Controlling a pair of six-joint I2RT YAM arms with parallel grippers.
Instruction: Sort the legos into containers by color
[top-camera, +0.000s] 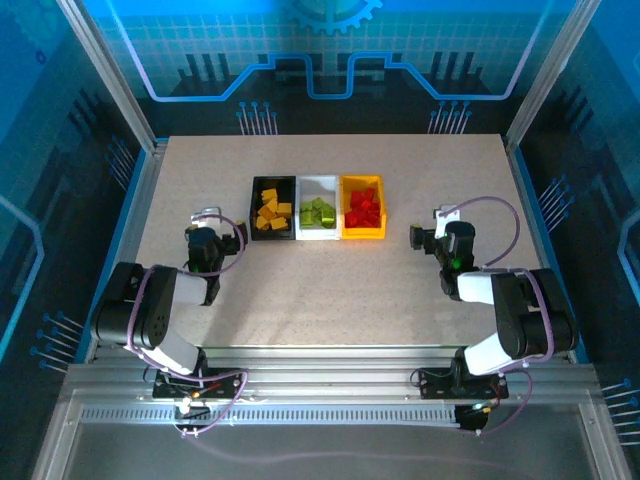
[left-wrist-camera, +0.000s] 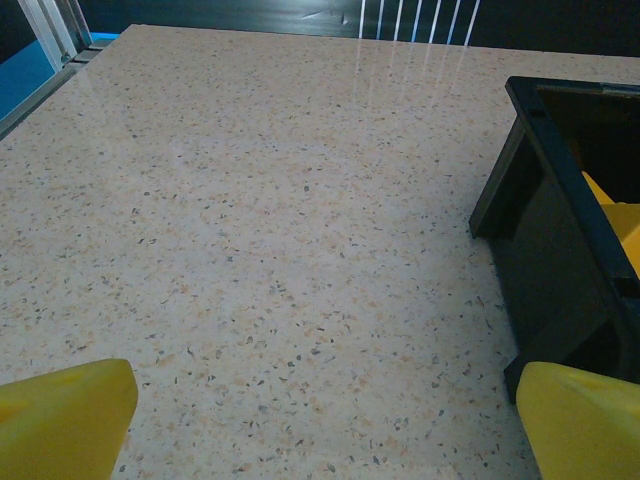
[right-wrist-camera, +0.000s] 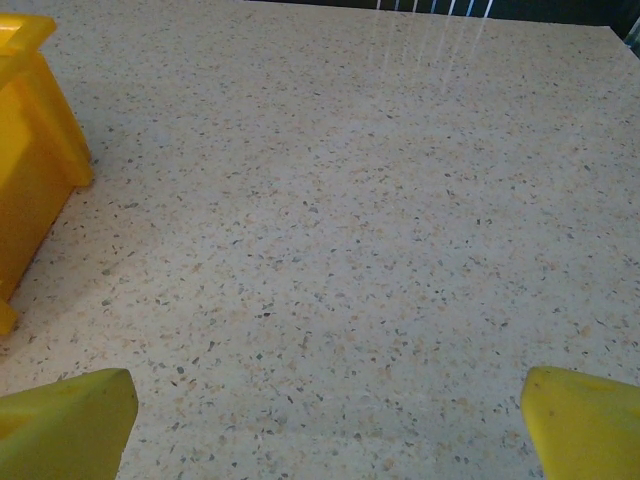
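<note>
Three containers stand in a row at the table's middle back. The black bin (top-camera: 254, 210) holds orange-yellow legos (top-camera: 271, 210), the white bin (top-camera: 318, 180) holds lime green legos (top-camera: 318, 212), and the yellow bin (top-camera: 362, 235) holds red legos (top-camera: 362, 208). My left gripper (top-camera: 218, 222) is open just left of the black bin, with nothing between its yellow fingers (left-wrist-camera: 60, 420). In the left wrist view the black bin (left-wrist-camera: 545, 240) is at the right, with an orange-yellow lego (left-wrist-camera: 615, 215) inside. My right gripper (top-camera: 432, 226) is open and holds nothing, to the right of the yellow bin (right-wrist-camera: 35, 170).
Bare speckled tabletop (top-camera: 330, 290) lies in front of the bins and between the two arms. Metal frame posts and blue panels bound the table at the back and sides.
</note>
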